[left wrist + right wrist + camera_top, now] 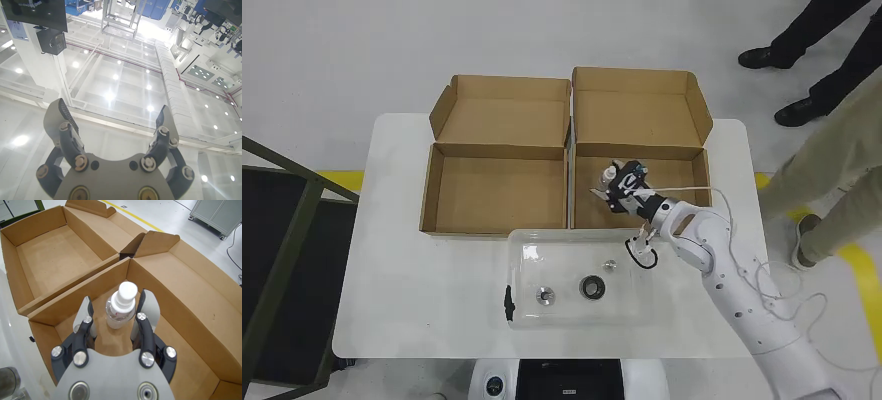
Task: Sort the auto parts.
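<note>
left hand (112,106): it points up at the ceiling, fingers spread wide with nothing between them, so we count it out of this one
left box (497,195): bare cardboard floor, pushed right up against the right box (682,190)
tray (572,245): clear, on the bench (402,250) in front of both boxes, with a metal ring (545,295), a black ring (592,288) and a small nut (609,265) lying in it
bottle (121,311): stands on the right box floor, near the side next to the left box, about midway between front and back, long axis near enough upright, white cap on top
right hand (117,295): beside the bottle, reaching in from its right, fingers apart with one on each side of it and not clamped; we see a clear gap on one side, while the other finger looks very close
what it turns on: the bottle's axis runs straight up between the fingers, so we reckon a straight lift clears it without tipping it
</note>
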Tool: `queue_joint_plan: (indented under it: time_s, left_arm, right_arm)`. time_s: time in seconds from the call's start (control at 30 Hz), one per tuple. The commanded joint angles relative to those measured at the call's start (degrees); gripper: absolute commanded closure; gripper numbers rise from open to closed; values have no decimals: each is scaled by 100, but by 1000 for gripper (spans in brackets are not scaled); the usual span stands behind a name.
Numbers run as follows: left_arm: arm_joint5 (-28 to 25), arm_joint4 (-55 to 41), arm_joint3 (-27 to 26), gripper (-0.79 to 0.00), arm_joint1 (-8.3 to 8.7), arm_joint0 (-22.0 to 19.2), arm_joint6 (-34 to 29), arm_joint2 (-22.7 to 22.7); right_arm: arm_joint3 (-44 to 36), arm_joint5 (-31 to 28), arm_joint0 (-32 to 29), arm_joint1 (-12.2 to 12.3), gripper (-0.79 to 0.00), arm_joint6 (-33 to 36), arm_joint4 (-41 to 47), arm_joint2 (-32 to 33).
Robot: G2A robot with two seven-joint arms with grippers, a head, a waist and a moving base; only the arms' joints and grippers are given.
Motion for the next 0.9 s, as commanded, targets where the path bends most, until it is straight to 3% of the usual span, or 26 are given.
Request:
queue_joint_plan:
  time_s: [0.0,0.4,0.87]
  left_arm:
    - [0,0,0,-785,0,0,0,0]
    - [0,0,0,-785,0,0,0,0]
    - [0,0,0,-785,0,0,0,0]
  right_arm:
    - [-33,-22,-27,0,-785,-21,68,33]
    - [-1041,-440,-601,144,-785,172,349,690]
    - [-2783,-1923,-2013,457,-785,410,-110,1662]
